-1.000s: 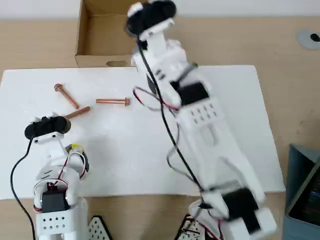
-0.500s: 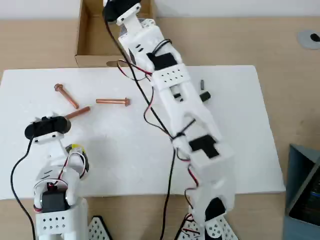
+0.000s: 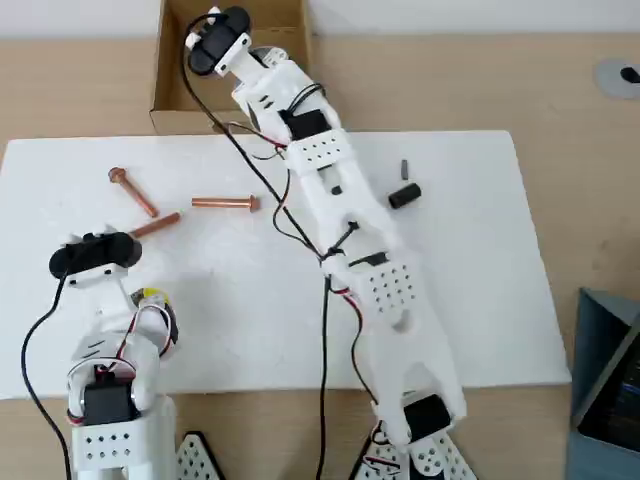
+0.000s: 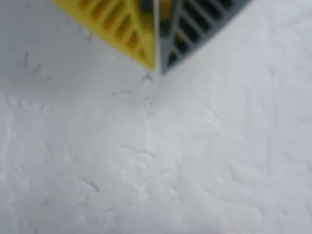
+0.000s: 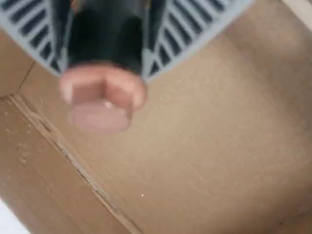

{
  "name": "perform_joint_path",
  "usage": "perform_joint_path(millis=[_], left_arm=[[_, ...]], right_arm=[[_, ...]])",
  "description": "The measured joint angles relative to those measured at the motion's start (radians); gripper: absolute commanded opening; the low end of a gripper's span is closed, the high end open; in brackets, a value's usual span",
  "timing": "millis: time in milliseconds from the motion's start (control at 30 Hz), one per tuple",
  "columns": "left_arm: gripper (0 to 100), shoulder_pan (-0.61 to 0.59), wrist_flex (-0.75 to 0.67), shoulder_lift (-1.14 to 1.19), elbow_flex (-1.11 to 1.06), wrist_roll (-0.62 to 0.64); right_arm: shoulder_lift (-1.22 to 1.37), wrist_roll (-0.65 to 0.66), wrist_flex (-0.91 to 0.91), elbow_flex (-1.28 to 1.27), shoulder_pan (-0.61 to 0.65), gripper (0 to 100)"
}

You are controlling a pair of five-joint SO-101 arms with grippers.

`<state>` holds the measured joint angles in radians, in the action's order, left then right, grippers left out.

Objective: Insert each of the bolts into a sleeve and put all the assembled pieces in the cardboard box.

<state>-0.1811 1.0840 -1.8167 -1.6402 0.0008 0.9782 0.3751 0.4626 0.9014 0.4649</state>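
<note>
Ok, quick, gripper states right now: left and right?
Left gripper: shut, holding nothing, over the white mat.
Right gripper: shut on a sleeved bolt, above the cardboard box.

Logged from the cardboard box (image 3: 165,75): I see the mat (image 3: 470,300) start at its near wall, with three bolts (image 3: 226,203) lying on the mat just before the box and to its left. A sleeve (image 3: 404,196) lies on the mat well to the box's right. The right gripper (image 5: 107,58) hangs over the box floor, clamped on a bolt-and-sleeve piece (image 5: 100,100). The left gripper (image 4: 157,61) sits on the mat well before the box.
</note>
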Motion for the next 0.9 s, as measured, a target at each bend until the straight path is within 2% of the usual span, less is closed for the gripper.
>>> perform_joint_path(millis=[100,500,700,800,900], left_arm=[[0,0.0,0.0,0.0,0.0,0.0],[0,0.0,0.0,0.0,0.0,0.0],[0,0.0,0.0,0.0,0.0,0.0],[0,0.0,0.0,0.0,0.0,0.0],[0,0.0,0.0,0.0,0.0,0.0]], right_arm=[[0.025,0.0,0.049,0.049,0.0,15.1],[0.043,0.0,0.109,0.152,0.0,12.9],[0.043,0.0,0.141,0.164,0.0,5.3],[0.043,0.0,0.227,0.236,0.0,0.7],[0.043,0.0,0.325,0.327,0.0,0.9]])
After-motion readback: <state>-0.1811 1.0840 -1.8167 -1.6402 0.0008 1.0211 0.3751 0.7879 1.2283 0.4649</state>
